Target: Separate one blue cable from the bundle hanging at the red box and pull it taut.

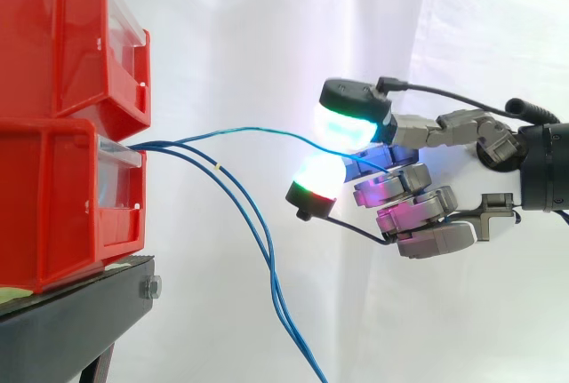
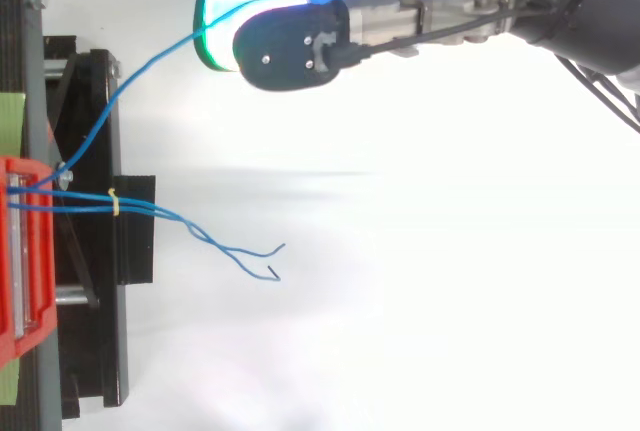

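Several thin blue cables come out of the front of the lower red box [image 1: 62, 205] on the black stand. One blue cable [image 1: 249, 131] runs nearly level from the box to my hand [image 1: 418, 187], where it is pinched between two glowing fingertips [image 1: 342, 130]. In the top view this cable [image 2: 130, 86] slants from the box [image 2: 20, 251] up to the hand [image 2: 300, 41]. The other blue cables [image 1: 258, 250] droop down from the box, tied by a small yellow band [image 2: 115, 201], with loose ends [image 2: 260, 256] hanging free.
A second red bin [image 1: 71, 36] is stacked on top of the lower one. The black stand [image 1: 80, 312] carries both at the left. A white curtain hangs behind.
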Motion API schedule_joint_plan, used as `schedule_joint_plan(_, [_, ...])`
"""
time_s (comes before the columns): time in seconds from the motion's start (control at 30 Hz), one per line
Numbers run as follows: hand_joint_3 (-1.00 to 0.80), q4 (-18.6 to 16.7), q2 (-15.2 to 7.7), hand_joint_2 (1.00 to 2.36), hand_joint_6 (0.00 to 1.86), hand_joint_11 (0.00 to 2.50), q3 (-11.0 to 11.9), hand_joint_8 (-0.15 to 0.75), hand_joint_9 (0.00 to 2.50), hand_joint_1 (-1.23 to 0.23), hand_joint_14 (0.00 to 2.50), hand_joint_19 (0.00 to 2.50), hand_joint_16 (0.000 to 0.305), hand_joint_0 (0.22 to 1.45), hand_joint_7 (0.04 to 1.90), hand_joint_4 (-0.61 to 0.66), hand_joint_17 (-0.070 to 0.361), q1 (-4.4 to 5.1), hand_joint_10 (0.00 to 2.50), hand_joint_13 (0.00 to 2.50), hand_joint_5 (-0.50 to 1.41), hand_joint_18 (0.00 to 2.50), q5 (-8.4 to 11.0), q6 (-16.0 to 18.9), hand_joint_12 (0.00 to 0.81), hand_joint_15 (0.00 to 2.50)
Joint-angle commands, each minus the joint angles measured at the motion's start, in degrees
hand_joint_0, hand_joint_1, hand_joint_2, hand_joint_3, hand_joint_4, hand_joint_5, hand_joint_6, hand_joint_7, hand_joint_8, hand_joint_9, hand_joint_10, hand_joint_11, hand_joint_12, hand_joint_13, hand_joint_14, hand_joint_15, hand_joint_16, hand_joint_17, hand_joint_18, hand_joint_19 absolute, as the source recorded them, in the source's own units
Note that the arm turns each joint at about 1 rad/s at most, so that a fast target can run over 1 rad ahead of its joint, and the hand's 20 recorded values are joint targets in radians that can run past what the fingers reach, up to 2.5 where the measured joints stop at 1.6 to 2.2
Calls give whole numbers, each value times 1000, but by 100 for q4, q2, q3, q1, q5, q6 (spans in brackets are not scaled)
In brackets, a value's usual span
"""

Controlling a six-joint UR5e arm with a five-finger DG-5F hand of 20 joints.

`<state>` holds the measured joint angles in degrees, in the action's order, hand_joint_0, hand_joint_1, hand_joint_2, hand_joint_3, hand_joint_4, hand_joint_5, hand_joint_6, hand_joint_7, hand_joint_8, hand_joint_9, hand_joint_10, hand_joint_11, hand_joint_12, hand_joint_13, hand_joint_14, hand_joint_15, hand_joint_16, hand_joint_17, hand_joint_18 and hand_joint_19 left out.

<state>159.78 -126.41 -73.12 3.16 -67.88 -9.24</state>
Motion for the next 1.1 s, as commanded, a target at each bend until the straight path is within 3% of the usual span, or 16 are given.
schedule_joint_plan(0.0, [-500,-9,-7,1000,835,2392,0,265,789,-468,2500,1409,40,548,1069,134,89,0,2500,1253,-194,1726,20,2,438,1870])
schedule_joint_plan(0.1, [-500,-17,-86,1000,830,2395,0,270,806,-389,2500,1338,40,551,1083,136,90,-18,2500,1258,-192,1732,38,37,435,1883])
schedule_joint_plan(0.27, [-500,-79,-156,1000,828,2441,0,279,813,-405,2500,1357,40,554,1097,143,90,-53,2500,1257,-191,1728,20,248,436,1887])
schedule_joint_plan(0.47, [-500,-158,-156,1000,827,2481,0,295,792,-450,2500,1342,41,552,1085,151,91,-44,2500,1267,-197,1734,55,248,445,1890])
schedule_joint_plan(1.07, [-500,-9,-165,1000,820,2461,0,303,728,-479,2500,1290,41,539,1066,157,91,-26,2500,1252,-205,1714,591,300,445,1867])
